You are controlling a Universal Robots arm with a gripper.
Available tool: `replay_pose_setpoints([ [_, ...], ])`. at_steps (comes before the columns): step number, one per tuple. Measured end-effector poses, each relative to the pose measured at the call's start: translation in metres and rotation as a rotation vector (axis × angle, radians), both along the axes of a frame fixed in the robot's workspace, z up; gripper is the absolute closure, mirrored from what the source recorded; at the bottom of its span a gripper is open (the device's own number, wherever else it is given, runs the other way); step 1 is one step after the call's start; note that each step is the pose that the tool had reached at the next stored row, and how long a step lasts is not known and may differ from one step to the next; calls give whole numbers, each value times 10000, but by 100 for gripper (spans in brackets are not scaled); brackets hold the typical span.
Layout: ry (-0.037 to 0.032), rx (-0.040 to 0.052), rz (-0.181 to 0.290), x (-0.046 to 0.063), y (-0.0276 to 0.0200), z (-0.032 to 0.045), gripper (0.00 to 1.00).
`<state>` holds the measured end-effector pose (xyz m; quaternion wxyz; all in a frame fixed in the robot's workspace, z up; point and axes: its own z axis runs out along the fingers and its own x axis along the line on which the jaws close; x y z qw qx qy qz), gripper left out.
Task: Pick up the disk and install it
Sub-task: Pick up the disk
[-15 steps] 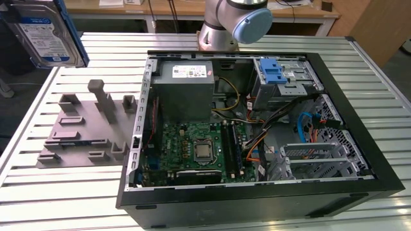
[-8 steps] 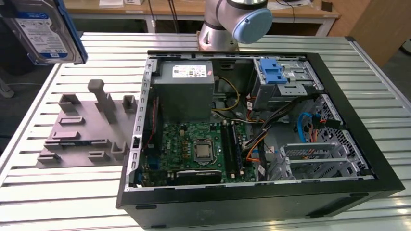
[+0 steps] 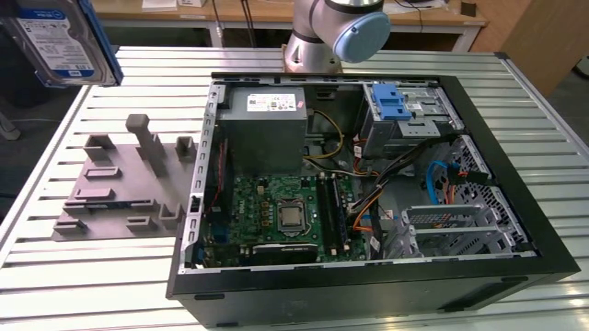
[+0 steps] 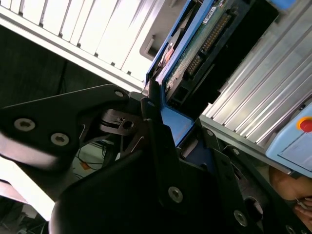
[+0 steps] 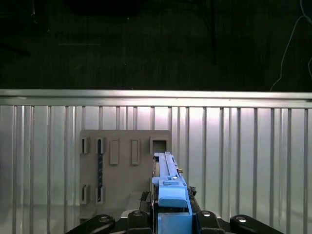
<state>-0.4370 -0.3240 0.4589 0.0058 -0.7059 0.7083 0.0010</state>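
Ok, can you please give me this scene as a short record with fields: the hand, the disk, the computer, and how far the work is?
hand: hand shut on the blue frame of the disk
disk: disk held in the air, off the table, at the exterior view's left, label towards the camera
computer case: computer case open, lying on the table
grey plate: grey plate on the table beside the case, at the exterior view's left
work: disk picked up, not yet in the case

The disk (image 3: pixel 65 41) runs off the exterior view's top left corner. In the first wrist view, the end effector (image 5: pixel 172 215) hides its lower end.
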Motion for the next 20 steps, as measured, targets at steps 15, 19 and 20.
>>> replay_pose_setpoints([
  [15, 0, 0, 0, 0, 4, 191, 64],
  [19, 0, 0, 0, 0, 6, 240, 64],
  [20, 0, 0, 0, 0, 6, 252, 64],
])
